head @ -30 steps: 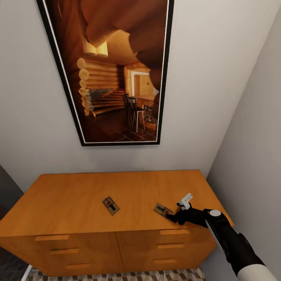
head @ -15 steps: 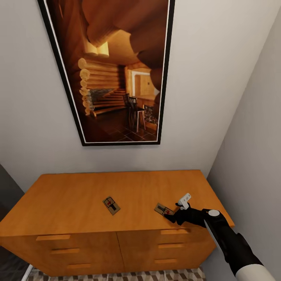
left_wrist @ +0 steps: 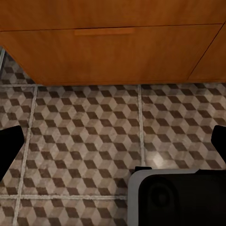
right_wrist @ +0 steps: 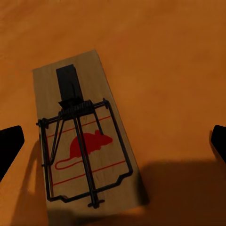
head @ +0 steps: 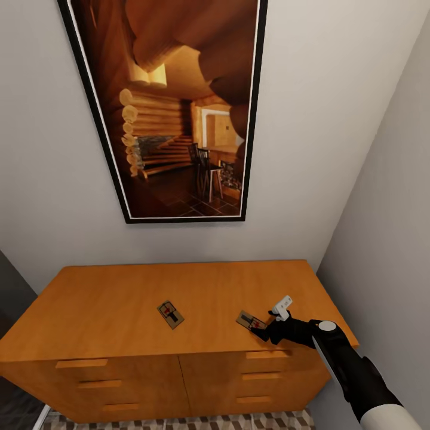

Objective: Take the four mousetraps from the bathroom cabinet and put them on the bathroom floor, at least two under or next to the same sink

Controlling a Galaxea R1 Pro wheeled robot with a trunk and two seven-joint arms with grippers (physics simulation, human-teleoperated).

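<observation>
The cabinet [head: 179, 298] stands against the wall under a large framed picture [head: 173, 107], its right end close to the side wall, which leaves little room there. Two mousetraps lie flat on its top: the left mousetrap [head: 170, 313] mid-top, with bare wood all around it, and the right mousetrap [head: 250, 321] near the front edge. The right gripper [head: 263, 332] sits at that trap's near end, apparently just over it; in the right wrist view its fingers [right_wrist: 9, 143] stand wide apart either side of the trap [right_wrist: 82, 146]. The left gripper [left_wrist: 113, 141] hangs open over the bathroom floor [left_wrist: 84, 136] before the drawer fronts.
</observation>
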